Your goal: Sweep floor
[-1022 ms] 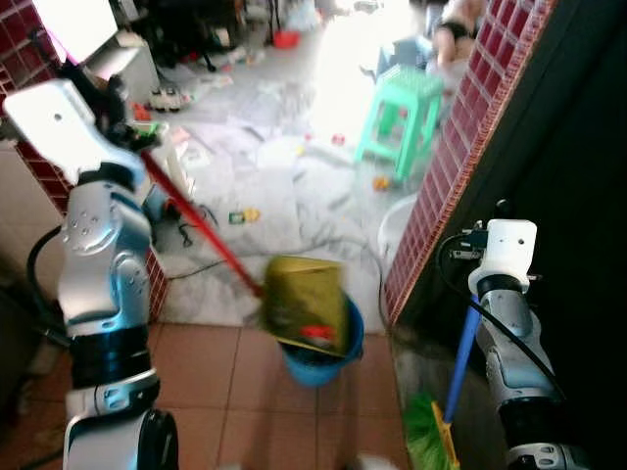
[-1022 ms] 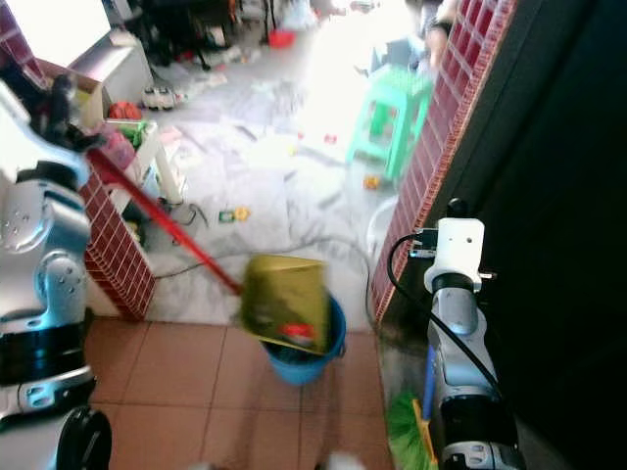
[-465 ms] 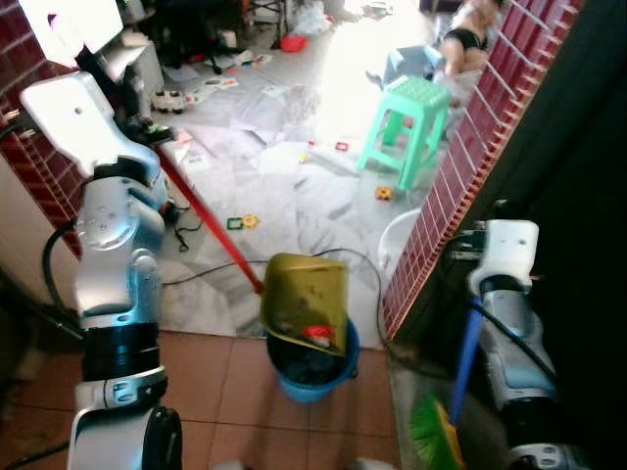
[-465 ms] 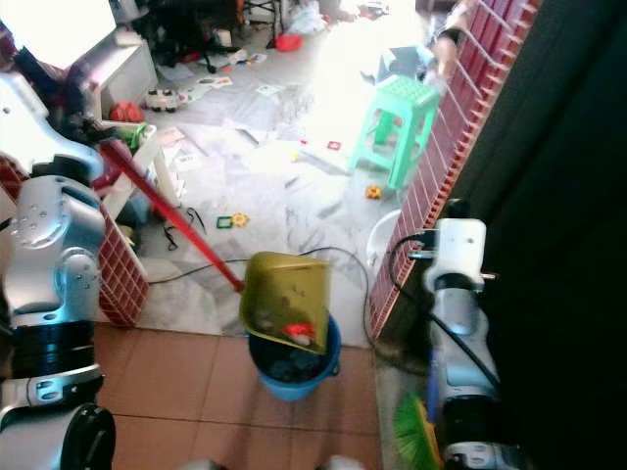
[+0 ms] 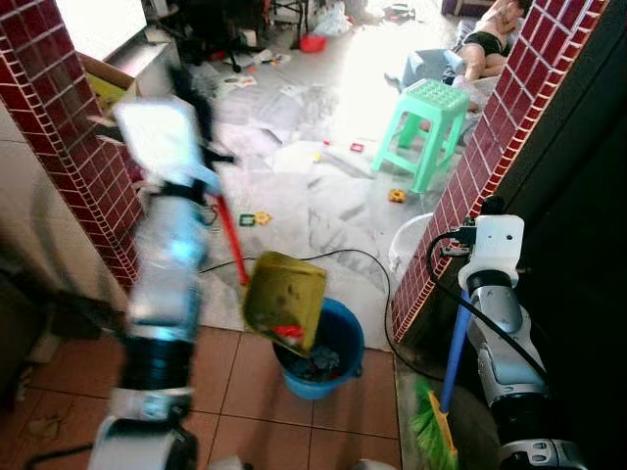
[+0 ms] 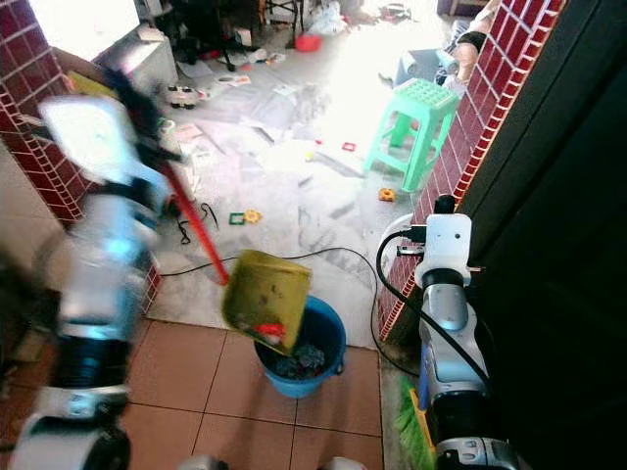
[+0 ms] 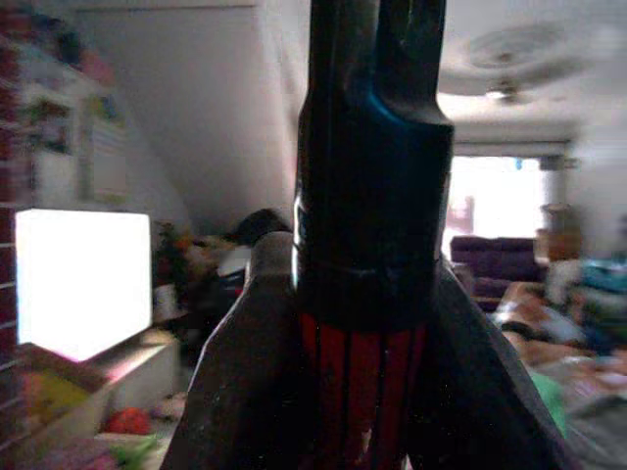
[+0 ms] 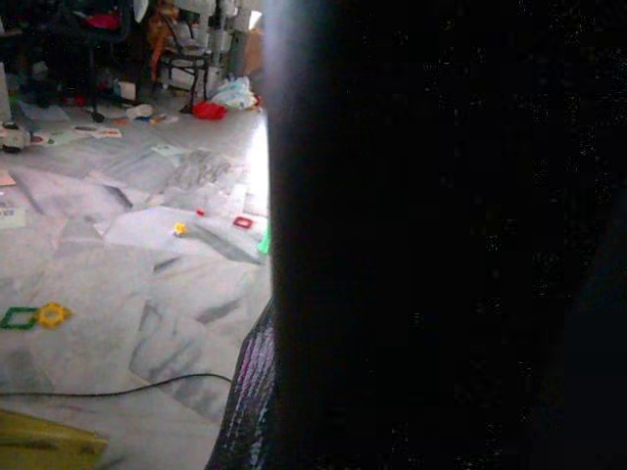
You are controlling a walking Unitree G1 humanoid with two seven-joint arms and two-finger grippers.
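One olive-yellow plastic dustpan (image 5: 285, 300) tilts over the round blue plastic bucket (image 5: 338, 345), its long red handle (image 5: 231, 242) rising toward eleven o'clock, gripped in the left gripper's (image 7: 367, 323) fingers; right fingers' state unclear.

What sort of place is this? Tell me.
Most likely a lived-in home: a marble floor strewn with toys, a green plastic stool, brick-tiled pillars, and a ceiling fan over a sofa.
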